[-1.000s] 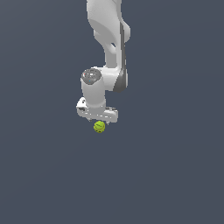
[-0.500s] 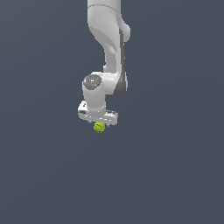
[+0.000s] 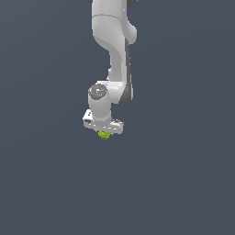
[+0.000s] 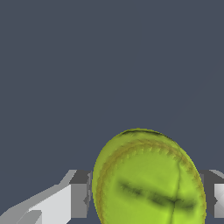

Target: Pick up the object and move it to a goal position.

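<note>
Closest in, from the wrist view, the ball (image 4: 148, 179) fills most of what lies between the two fingers (image 4: 78, 194): a yellow-green sphere with a stitched seam curving around its upper part and a dark smudged streak across its face. One grey finger pad sits right against one flank of the ball, and the other finger shows at the far edge of the picture, just beside the opposite flank. The fingers look closed on the ball, gripping it from both sides, though the contact on the far side is cut off by the picture's edge. Stepping back to the exterior view, the gripper (image 3: 104, 130) points down, and the ball (image 3: 104, 135) peeks out just beneath its white crossbar, only its lower half showing. Above the gripper is the round wrist joint (image 3: 97, 92) with its grey cap, and beyond that the white arm (image 3: 114, 41) rises straight up and out of the picture at the top. Behind and below everything is the plain dark blue-grey desk (image 3: 183, 183), flat and featureless; I cannot tell from either view whether the ball touches it or hangs clear of it.
</note>
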`<action>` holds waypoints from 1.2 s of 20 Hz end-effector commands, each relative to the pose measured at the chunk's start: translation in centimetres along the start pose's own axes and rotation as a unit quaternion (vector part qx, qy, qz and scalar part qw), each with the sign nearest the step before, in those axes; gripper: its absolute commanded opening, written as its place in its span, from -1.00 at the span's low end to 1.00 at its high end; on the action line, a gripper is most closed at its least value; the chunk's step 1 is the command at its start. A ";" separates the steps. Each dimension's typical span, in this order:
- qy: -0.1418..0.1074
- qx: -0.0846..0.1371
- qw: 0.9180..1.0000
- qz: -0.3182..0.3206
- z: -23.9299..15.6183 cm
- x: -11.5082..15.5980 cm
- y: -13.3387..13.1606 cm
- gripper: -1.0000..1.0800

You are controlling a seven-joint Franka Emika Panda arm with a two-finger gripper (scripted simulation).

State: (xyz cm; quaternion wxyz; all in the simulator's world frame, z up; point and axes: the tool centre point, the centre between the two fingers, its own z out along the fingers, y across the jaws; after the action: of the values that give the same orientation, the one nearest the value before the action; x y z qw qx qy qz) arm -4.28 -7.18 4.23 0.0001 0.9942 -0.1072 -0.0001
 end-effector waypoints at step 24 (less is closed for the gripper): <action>0.000 0.000 1.000 0.000 -2.3 4.0 -0.8 -1.00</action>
State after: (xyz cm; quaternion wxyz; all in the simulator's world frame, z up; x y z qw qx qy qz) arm -0.92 -7.21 6.04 -0.0001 0.9942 -0.1072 -0.0007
